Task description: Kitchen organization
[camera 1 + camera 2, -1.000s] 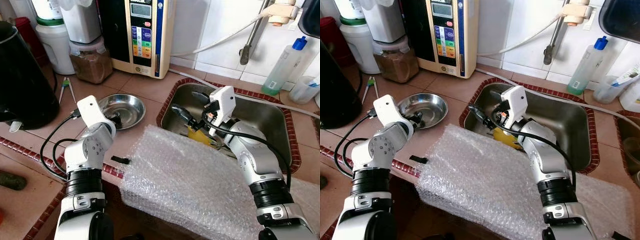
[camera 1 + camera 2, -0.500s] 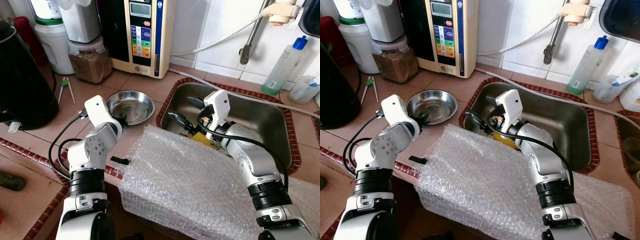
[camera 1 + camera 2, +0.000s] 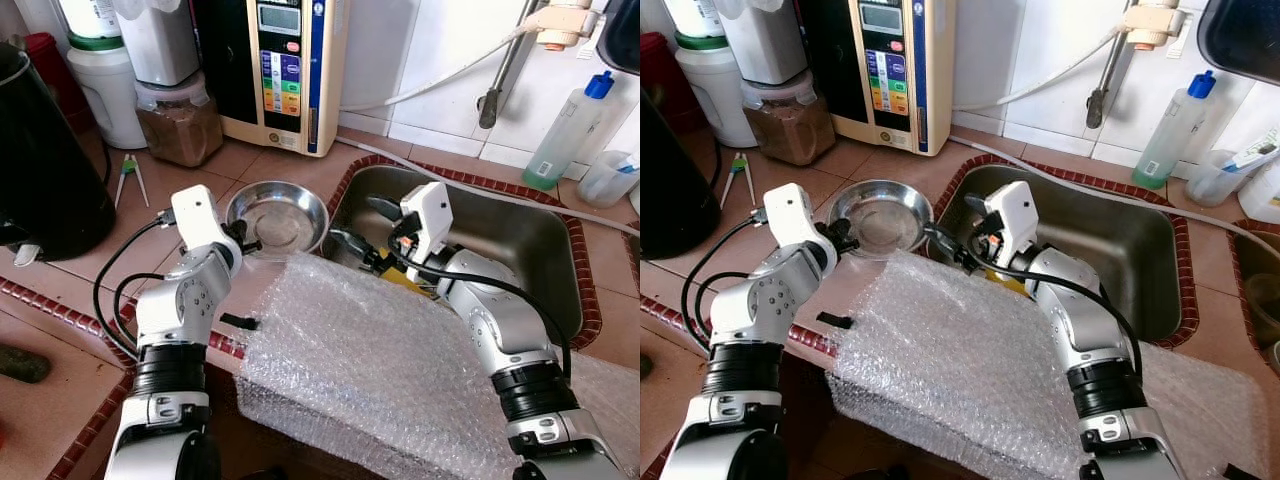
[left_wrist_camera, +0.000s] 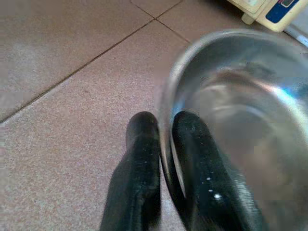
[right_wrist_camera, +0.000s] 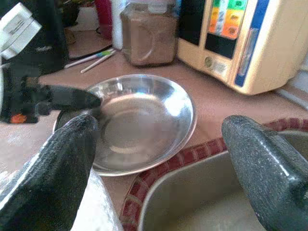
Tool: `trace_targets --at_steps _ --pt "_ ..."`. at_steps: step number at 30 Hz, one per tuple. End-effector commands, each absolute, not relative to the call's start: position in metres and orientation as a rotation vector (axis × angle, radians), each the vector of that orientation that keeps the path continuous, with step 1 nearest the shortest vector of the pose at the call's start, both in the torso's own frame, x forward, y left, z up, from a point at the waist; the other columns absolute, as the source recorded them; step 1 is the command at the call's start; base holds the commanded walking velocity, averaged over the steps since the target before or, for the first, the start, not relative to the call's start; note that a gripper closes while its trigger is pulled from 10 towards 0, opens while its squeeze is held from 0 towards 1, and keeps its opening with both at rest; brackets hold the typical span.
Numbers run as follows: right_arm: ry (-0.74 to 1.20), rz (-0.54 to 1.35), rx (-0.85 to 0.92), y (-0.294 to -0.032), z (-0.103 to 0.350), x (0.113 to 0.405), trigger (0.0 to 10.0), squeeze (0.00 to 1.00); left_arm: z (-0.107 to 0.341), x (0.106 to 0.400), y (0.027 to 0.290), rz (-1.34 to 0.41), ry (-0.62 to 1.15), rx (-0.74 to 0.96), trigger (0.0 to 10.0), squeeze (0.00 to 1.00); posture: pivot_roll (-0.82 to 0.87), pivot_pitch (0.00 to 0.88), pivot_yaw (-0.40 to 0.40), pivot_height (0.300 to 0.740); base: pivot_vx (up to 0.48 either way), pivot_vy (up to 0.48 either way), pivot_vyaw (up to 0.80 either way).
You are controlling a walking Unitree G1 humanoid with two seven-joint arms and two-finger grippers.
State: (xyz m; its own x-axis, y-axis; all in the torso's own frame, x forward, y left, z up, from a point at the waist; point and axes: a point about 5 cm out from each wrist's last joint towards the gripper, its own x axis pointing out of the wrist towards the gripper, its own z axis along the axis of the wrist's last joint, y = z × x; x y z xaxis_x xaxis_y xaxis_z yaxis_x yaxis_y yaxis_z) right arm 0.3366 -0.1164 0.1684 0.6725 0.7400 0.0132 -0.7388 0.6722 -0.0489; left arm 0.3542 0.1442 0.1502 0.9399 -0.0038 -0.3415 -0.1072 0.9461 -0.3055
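Left wrist view: the left hand (image 4: 163,159) pinches the rim of the steel bowl (image 3: 278,215) on the tiled bench (image 3: 90,275) beside the sink (image 3: 520,240). Right hand (image 3: 952,240) hovers open near it.

Bright, even daylight | soft shadows | glare on steel bowl (image 3: 278,215) | left wrist view blurred, close focus

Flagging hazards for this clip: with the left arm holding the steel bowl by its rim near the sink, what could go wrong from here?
The left gripper pinches only the thin rim of the steel bowl, so the bowl may pivot or slip free. The bowl sits close to the sink edge and could tip in. The open right gripper waits close by, so the two could collide.
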Motion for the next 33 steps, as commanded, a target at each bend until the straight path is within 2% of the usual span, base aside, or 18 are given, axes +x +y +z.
trace_targets --at_steps 1,10,16,19,22,25,33 --pt "-0.03 0.883 -0.05 -0.113 0.172 0.332 10.0 0.0 0.149 0.354 0.144 0.039 0.328 -0.277 0.0 0.0 -0.04 0.046 -0.006 0.74 0.0 0.0 0.0" --pt "-0.02 0.875 -0.062 -0.112 0.168 0.33 10.0 0.0 0.159 0.357 0.145 0.022 0.21 -0.214 0.0 0.0 -0.04 0.045 -0.011 0.74 0.0 0.0 0.0" --pt "-0.104 0.67 -0.025 -0.122 0.183 0.348 10.0 0.0 0.168 0.357 0.143 0.007 0.108 -0.157 0.0 0.0 -0.04 0.042 -0.012 0.74 0.0 0.0 0.0" --pt "-0.149 0.448 0.049 -0.139 0.191 0.361 10.0 0.0 0.188 0.357 0.141 0.004 -0.053 -0.168 0.0 0.0 -0.04 0.039 -0.015 0.74 0.0 0.0 0.0" --pt "-0.146 0.41 0.058 -0.142 0.19 0.362 10.0 0.0 0.191 0.356 0.141 0.005 -0.076 -0.176 0.0 0.0 -0.04 0.039 -0.015 0.74 0.0 0.0 0.0" --pt "-0.124 0.411 0.068 -0.136 0.179 0.359 10.0 0.0 0.211 0.353 0.129 -0.075 -0.207 -0.193 0.0 0.0 -0.03 0.04 -0.02 0.74 0.0 0.0 0.0" --pt "-0.151 0.417 0.098 -0.127 0.183 0.362 10.0 0.0 0.219 0.346 0.105 -0.253 -0.291 -0.22 0.0 0.0 -0.03 0.036 -0.017 0.74 0.0 0.0 0.0"
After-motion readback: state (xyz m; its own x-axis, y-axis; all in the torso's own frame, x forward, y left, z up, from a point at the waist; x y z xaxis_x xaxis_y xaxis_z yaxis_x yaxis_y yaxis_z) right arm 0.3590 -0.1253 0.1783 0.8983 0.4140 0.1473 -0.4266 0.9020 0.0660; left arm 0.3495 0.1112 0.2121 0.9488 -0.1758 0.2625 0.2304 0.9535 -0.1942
